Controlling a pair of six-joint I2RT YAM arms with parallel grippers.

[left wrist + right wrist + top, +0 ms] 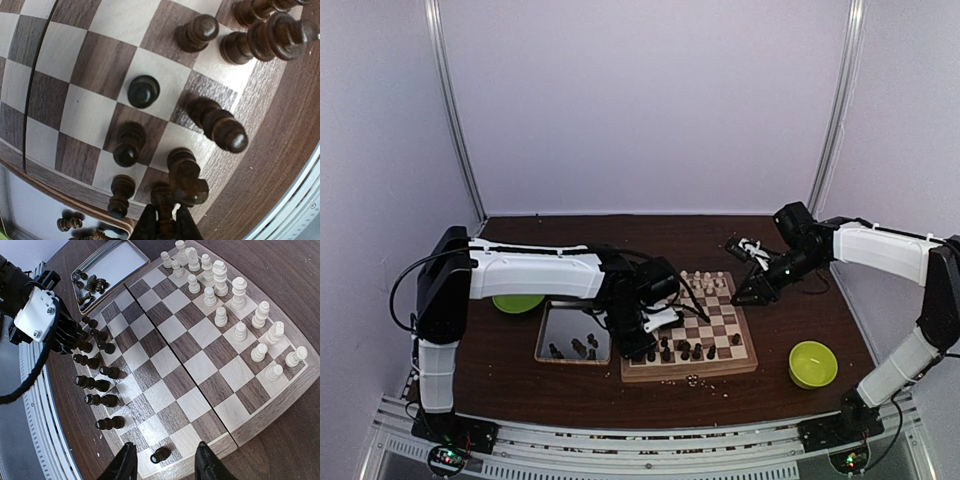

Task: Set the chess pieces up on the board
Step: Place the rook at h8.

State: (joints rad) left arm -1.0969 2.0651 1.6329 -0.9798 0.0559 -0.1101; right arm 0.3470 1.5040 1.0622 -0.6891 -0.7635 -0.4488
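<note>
Left gripper (165,226) opening around dark chessman (161,197); right gripper (167,460) half-spread, empty. Tray (560,318) holds few dark pieces (578,347).

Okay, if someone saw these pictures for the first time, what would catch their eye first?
The checkered board in the middle of the table draws the eye, with cream chessmen ranked along its far side and dark chess pieces lined along its near side. The left gripper is opening around one dark piece at the board's near edge.
</note>
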